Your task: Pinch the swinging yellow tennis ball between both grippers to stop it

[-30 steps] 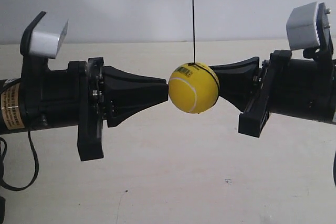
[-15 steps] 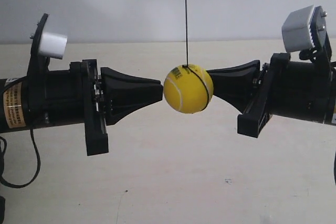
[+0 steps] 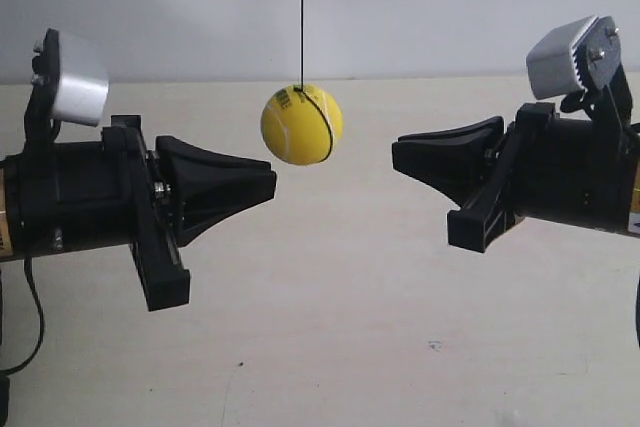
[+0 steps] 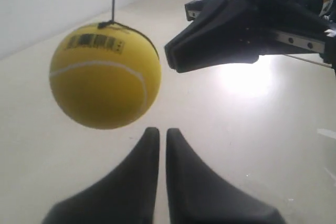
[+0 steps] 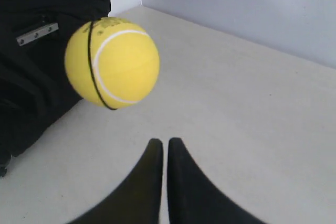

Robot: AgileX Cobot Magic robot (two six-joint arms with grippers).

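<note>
Ball (image 3: 302,124) hangs by its string (image 3: 302,17) at upper centre. I see my left gripper (image 4: 158,136) and right gripper (image 5: 165,145) flanking it, jaws together, neither touching it.

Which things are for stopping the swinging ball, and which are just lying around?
For the job: yellow tennis ball, its black string, left gripper, right gripper, both with jaws together.

Just around: black cable, small dark speck on the table, white wall.
</note>
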